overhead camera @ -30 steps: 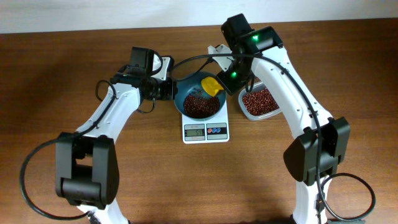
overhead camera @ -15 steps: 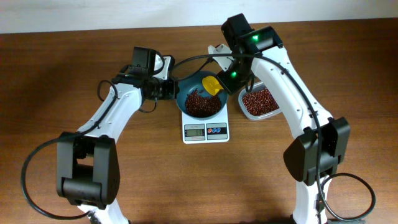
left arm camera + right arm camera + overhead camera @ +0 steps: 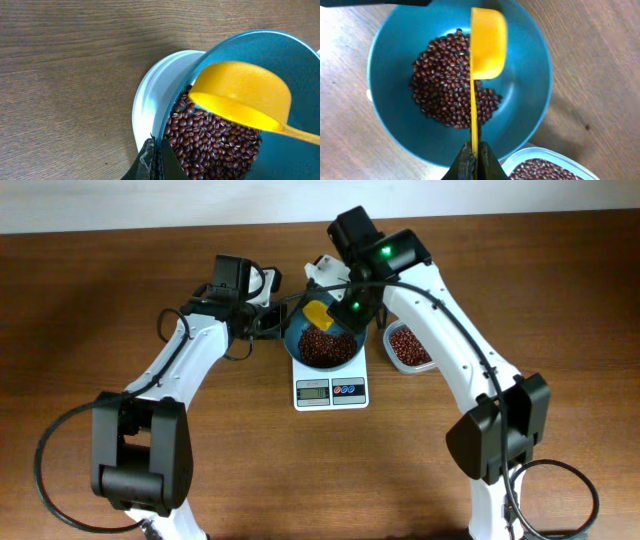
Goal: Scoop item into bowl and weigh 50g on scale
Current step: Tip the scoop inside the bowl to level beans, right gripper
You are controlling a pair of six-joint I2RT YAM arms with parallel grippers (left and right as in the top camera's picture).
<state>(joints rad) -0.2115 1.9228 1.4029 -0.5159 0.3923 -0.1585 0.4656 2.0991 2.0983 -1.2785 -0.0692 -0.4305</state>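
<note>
The teal bowl (image 3: 345,358) stands on the white scale (image 3: 330,391) and holds a heap of red-brown beans (image 3: 325,348). My left gripper (image 3: 272,325) is shut on the bowl's left rim; in the left wrist view its jaws (image 3: 157,160) pinch the rim next to the beans (image 3: 210,140). My right gripper (image 3: 345,310) is shut on the handle of a yellow scoop (image 3: 318,314). The scoop is turned on its side over the bowl, above the beans. In the right wrist view the scoop (image 3: 488,45) hangs over the beans (image 3: 445,80), handle edge-on in the jaws (image 3: 475,160).
A clear plastic container (image 3: 408,347) with more beans stands right of the scale, partly under my right arm; its corner shows in the right wrist view (image 3: 545,167). Brown wooden table lies all around. The scale's display is too small to read.
My right gripper has moved left with the yellow scoop, from the bowl's right rim to over its back middle. The left gripper and bowl have stayed put.
</note>
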